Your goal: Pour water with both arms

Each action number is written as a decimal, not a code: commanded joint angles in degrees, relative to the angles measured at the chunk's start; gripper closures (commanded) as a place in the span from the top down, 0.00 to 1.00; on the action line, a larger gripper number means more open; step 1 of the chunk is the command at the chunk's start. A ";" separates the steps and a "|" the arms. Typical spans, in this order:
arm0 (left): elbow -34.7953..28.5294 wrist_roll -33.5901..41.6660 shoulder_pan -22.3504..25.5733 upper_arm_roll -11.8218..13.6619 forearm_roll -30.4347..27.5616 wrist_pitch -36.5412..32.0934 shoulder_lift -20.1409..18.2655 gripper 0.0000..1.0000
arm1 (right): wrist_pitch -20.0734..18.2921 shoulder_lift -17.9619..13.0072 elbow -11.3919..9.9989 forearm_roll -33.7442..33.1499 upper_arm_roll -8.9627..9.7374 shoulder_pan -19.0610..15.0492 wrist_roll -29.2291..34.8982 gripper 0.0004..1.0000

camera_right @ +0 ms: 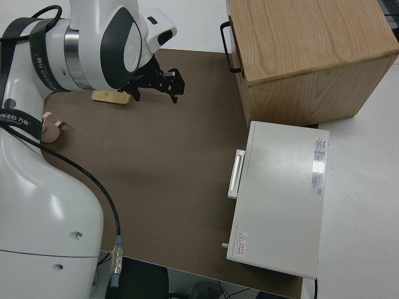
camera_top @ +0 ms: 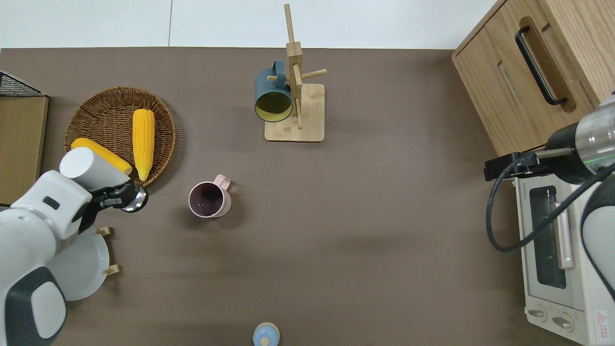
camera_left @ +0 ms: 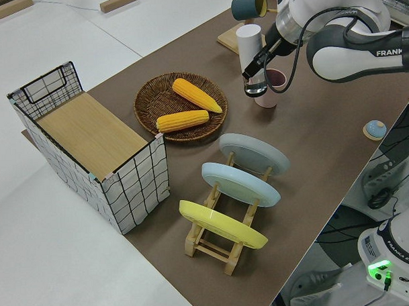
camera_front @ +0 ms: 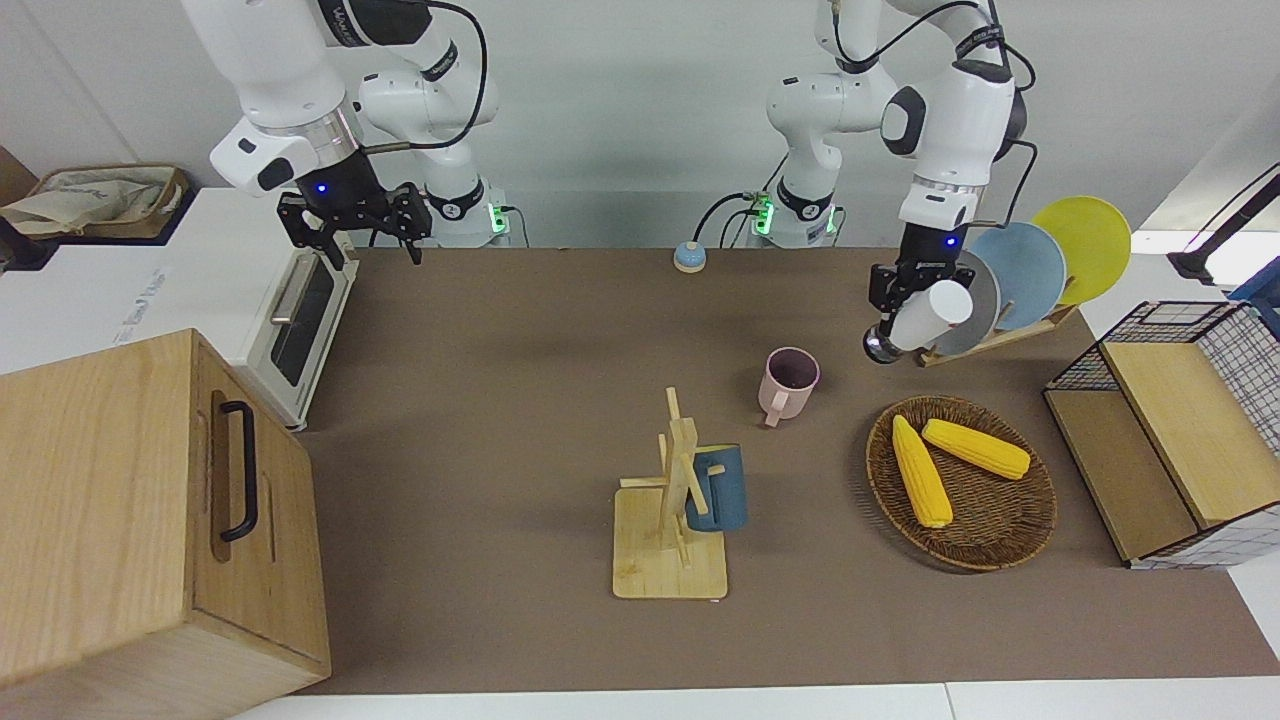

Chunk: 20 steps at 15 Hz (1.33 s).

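Two mugs, two corn cobs, three plates.
We see both cobs [camera_front: 921, 470] in the basket [camera_front: 1000, 540]; left claw [camera_front: 890, 325] pinching a white bottle [camera_front: 932, 314]; right claw [camera_front: 352, 222] spread.

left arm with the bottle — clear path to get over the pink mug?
Probably yes. The left pincer holds the white bottle tilted in the air beside the pink mug, toward the left arm's end. Only bare table lies between them; the corn basket sits farther from the robots.

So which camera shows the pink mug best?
The overhead view: the pink mug shows its open mouth and handle unobstructed. The front view shows it clearly too; the left side view has the arm partly covering it; the right side view shows only an edge.
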 commanded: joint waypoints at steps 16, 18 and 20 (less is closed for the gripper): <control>36.42 11.76 9.98 9.33 6.04 -8.16 15.10 0.00 | -0.58 -0.50 0.07 0.39 0.32 -0.38 -0.18 0.99; 37.82 17.89 12.43 9.60 1.13 -8.07 17.03 0.00 | -0.58 -0.41 0.07 0.39 0.32 -0.38 -0.09 0.99; 39.32 25.19 14.98 9.60 -4.41 -8.07 18.97 0.00 | -0.58 -0.41 0.07 0.39 0.32 -0.38 -0.09 0.98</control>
